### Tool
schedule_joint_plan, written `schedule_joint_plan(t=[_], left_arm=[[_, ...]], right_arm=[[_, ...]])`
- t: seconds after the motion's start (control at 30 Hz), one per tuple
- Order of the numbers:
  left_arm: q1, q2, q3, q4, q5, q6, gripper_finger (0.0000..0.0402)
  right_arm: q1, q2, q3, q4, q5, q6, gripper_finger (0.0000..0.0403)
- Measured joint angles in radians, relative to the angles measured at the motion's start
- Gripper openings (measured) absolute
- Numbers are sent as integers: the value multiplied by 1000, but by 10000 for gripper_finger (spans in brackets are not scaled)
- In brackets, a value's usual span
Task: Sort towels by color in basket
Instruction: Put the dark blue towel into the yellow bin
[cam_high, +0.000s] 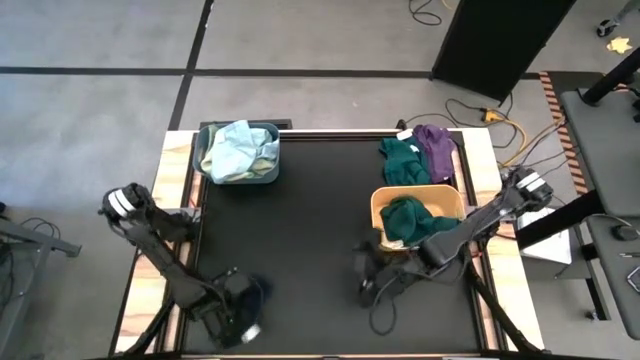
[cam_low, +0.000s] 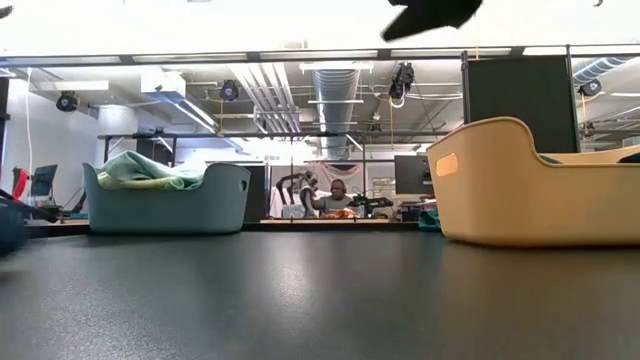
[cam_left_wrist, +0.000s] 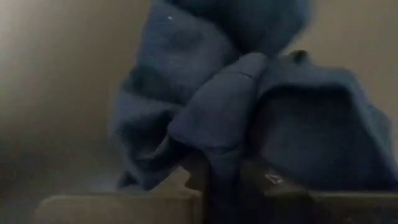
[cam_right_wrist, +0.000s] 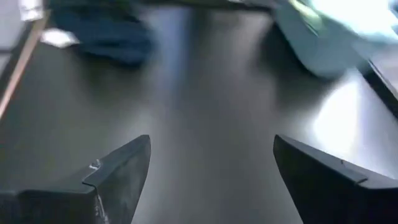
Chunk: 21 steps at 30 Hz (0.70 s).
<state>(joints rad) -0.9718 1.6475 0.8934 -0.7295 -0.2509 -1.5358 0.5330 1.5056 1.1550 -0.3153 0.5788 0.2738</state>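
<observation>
My left gripper (cam_high: 240, 318) is at the table's near left corner, shut on a navy towel (cam_high: 256, 293), which fills the left wrist view as the bunched navy towel (cam_left_wrist: 217, 106). My right gripper (cam_high: 368, 283) hangs open over bare tabletop, just near-left of the yellow basket (cam_high: 415, 215); its open fingers (cam_right_wrist: 124, 168) hold nothing. A dark teal towel (cam_high: 405, 220) lies in the yellow basket. Pale green and light blue towels (cam_high: 238, 148) fill the grey-blue basket (cam_high: 270, 172). A dark teal towel (cam_high: 403, 160) and a purple towel (cam_high: 437, 150) lie on the table's far right. My left gripper pinches a raised fold of the navy towel (cam_left_wrist: 214, 146) between its two fingers, with several layers bunched together. The cloth humps up on both sides of the fingers. Whether the towel's lower part rests on the table, I cannot tell.
The grey-blue basket (cam_low: 165, 197) stands at the far left and the yellow basket (cam_low: 540, 185) at the right middle. Between them the black tabletop (cam_high: 310, 220) is bare. Cables lie on the floor beyond the far right corner. A person sits far back in the room (cam_low: 338, 197).
</observation>
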Motion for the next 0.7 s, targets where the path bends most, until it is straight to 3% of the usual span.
schedule_joint_plan(t=[0.2,0.27,0.33,0.53,0.7], left_arm=[[66,-106,38,64,-428,96,24],[82,-125,42,200,-580,216,16],[94,-138,46,331,-662,357,12],[143,-128,44,627,-651,653,13],[171,-127,43,667,-621,720,13]], right_arm=[[2,171,-2,395,-80,-223,317],[4,245,-8,519,-82,-257,315],[4,316,-10,638,-81,-301,313],[-7,400,53,751,72,-427,316],[-8,405,90,774,19,-481,314]])
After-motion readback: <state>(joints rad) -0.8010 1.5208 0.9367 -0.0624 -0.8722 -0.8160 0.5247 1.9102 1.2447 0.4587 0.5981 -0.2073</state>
